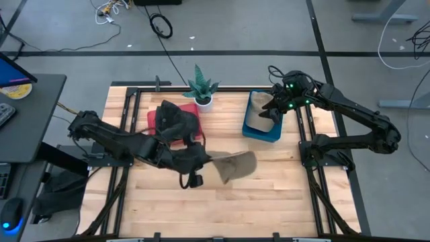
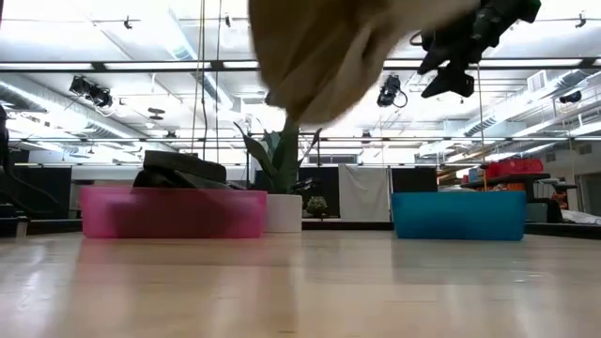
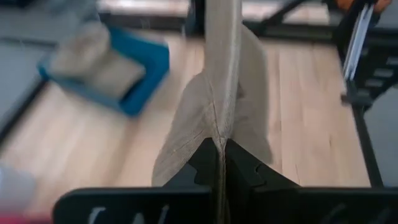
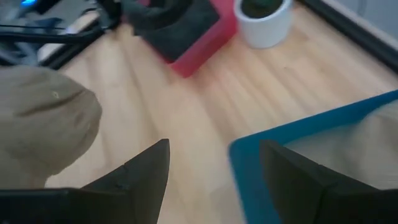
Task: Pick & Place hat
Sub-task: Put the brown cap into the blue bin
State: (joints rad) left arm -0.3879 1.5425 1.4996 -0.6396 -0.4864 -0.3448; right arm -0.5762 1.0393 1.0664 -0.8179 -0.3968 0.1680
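Pinched between the pressed-together fingers of the left gripper (image 3: 222, 163) is a tan, soft fabric hat (image 3: 217, 106) — in the left wrist view its cloth runs edge-on from the jaws toward the top of the frame. In the high view the hat (image 1: 236, 165) sits just right of centre, lifted off the light wooden table (image 1: 269, 195), with the left gripper (image 1: 205, 160) at its left edge; the hat's long axis runs roughly left to right, trailing away from the jaws.

What the coming move turns on, as I judge it: the blue plastic bin (image 1: 250, 128) lies up and to the right of the hat, not far off, with something tan already inside. The left arm carries the hat, so it must swing that way.

Over that bin, upper right of the high view, hangs the right gripper (image 1: 275, 106), fingers spread and empty. A red bin (image 1: 153, 118) of dark items sits upper left of centre.
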